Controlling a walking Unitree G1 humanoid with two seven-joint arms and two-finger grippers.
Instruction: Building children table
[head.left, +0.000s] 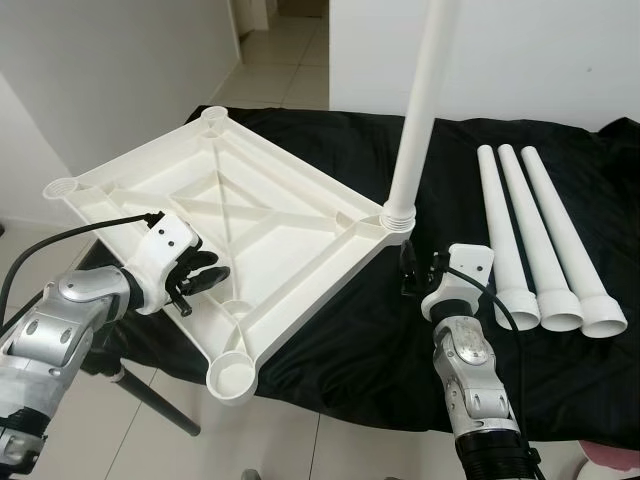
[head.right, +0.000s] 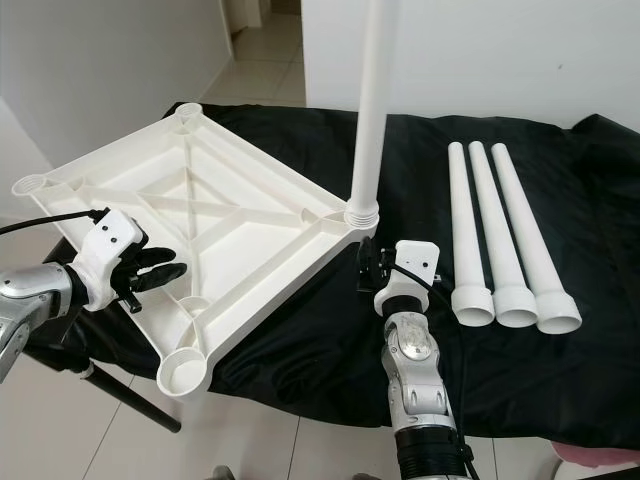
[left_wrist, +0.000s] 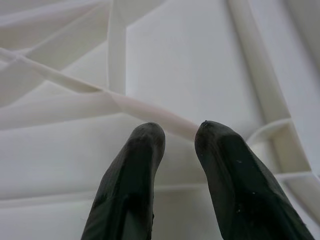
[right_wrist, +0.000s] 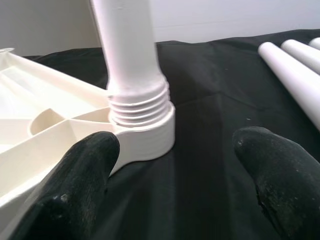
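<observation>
The white children's tabletop lies upside down on a black cloth, ribs facing up. One white leg stands upright, screwed into the corner socket nearest my right arm. Three loose legs lie side by side on the cloth to the right. My left gripper hovers over the tabletop's near-left rim, its fingertips almost together above a rib with nothing between them. My right gripper is open just in front of the mounted leg's threaded base, fingers apart and touching nothing.
The black cloth covers a low platform that ends near my body. An empty corner socket overhangs the front edge. A dark support bar slants to the tiled floor. White walls stand left and behind, with something pink at the lower right.
</observation>
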